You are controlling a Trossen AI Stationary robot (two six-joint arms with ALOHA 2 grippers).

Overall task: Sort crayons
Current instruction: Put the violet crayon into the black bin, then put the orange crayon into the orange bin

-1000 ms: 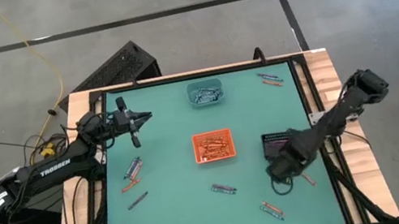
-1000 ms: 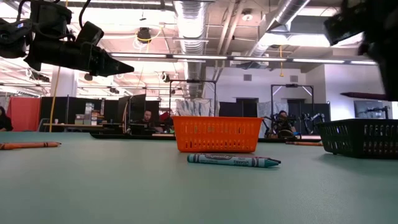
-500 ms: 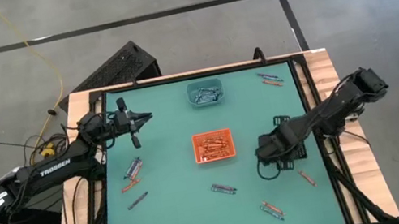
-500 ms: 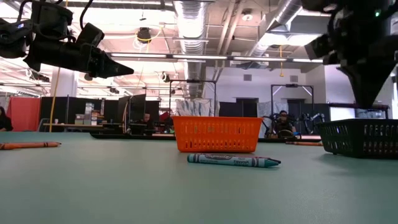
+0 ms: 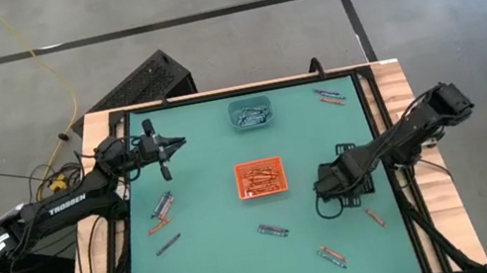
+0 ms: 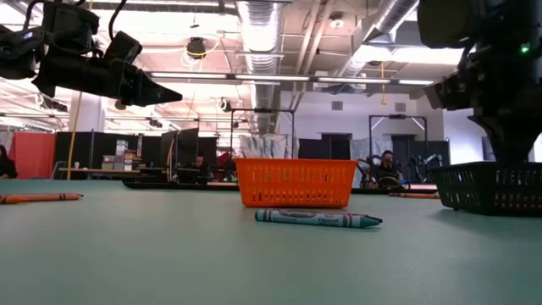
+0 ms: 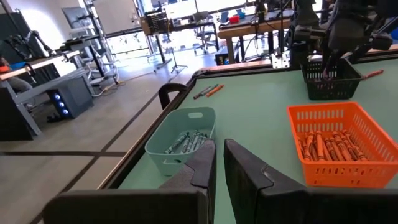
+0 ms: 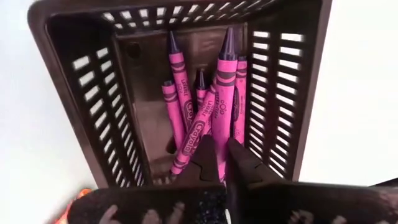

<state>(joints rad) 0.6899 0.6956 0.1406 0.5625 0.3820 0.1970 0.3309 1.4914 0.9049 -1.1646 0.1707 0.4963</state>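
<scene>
My right gripper (image 8: 216, 160) hangs over the black tray (image 8: 99, 93), fingers pointing down into it, shut on a purple-pink crayon (image 8: 225, 81). Several more purple-pink crayons (image 8: 177, 81) lie on the tray's floor. In the high view the right gripper (image 5: 335, 181) covers most of that tray. My left gripper (image 5: 174, 144) waits shut, held level above the table's far left. Blue-grey crayons lie in the teal tray (image 5: 250, 115) and orange ones in the orange tray (image 5: 260, 178). Loose crayons (image 5: 162, 206) lie flat on the mat. My right gripper pinches the purple-pink crayon by its blunt end (image 8: 216, 138) between its two fingers, coming from above and pointing down. The crayon reaches out past the fingertips into the tray, pointed tip (image 8: 227, 37) foremost. Whether it touches the crayons beneath, I cannot tell.
Loose crayons lie at the left (image 5: 161, 226), (image 5: 168, 244), in the near middle (image 5: 273, 230), near right (image 5: 332, 256), (image 5: 373, 216) and far right corner (image 5: 329, 96). In the low view a teal crayon (image 6: 318, 219) lies before the orange tray (image 6: 295, 182).
My right gripper has gone from the table's near right toward the far edge, over the black tray, and come down toward it while its wrist rolled. It has stayed shut.
</scene>
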